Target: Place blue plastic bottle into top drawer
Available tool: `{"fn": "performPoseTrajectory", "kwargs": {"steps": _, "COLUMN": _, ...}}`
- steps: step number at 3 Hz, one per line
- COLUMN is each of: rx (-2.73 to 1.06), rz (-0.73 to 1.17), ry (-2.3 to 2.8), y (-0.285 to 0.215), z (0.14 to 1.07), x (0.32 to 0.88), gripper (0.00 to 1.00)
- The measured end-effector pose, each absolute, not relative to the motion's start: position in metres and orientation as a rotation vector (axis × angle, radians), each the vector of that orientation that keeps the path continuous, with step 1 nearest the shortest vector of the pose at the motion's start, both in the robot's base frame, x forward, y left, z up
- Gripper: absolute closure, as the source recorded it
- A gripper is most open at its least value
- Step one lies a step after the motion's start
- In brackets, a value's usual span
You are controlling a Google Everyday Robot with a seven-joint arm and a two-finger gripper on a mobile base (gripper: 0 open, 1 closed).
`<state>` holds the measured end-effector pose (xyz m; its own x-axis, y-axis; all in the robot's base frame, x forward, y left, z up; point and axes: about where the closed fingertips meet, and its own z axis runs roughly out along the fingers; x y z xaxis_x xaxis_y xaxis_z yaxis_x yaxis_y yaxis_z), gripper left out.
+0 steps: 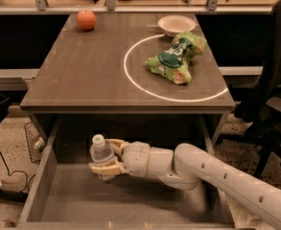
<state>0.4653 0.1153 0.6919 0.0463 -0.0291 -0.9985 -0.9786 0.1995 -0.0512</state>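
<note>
The blue plastic bottle [100, 152], clear with a white cap, stands upright inside the open top drawer [73, 200], toward its back left. My gripper [104, 158] is shut on the bottle's body, with one cream finger [112, 143] behind it and one [104, 167] in front. The white arm [216, 176] reaches into the drawer from the lower right. The bottle's base shows below the front finger, but I cannot tell if it touches the drawer bottom.
On the desk top [82, 75] lie a red apple [86, 19] at the back left, a white bowl [176, 24] at the back and a green chip bag [177, 56] inside a white ring. A dark office chair [274, 90] stands to the right. A wire basket [34, 140] sits left.
</note>
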Motion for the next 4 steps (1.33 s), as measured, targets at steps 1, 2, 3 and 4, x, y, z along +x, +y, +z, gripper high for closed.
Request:
{"fn": "performPoseTrajectory", "kwargs": {"steps": 1, "rx": -1.097, "rz": 1.014, "ry": 1.278, "y": 0.1153, "z": 0.6945, "x": 0.465, "gripper": 0.87}}
{"fn": "performPoseTrajectory", "kwargs": {"steps": 2, "rx": -1.098, "rz": 1.015, "ry": 1.277, "y": 0.1159, "z": 0.6957, "x": 0.4647, "gripper": 0.54}}
{"fn": "performPoseTrajectory", "kwargs": {"steps": 3, "rx": -1.1, "rz": 1.017, "ry": 1.275, "y": 0.1172, "z": 0.6962, "x": 0.4641, "gripper": 0.31}}
{"fn": "performPoseTrajectory", "kwargs": {"steps": 4, "rx": -1.103, "rz": 1.02, "ry": 1.273, "y": 0.1186, "z": 0.6967, "x": 0.4634, "gripper": 0.08}}
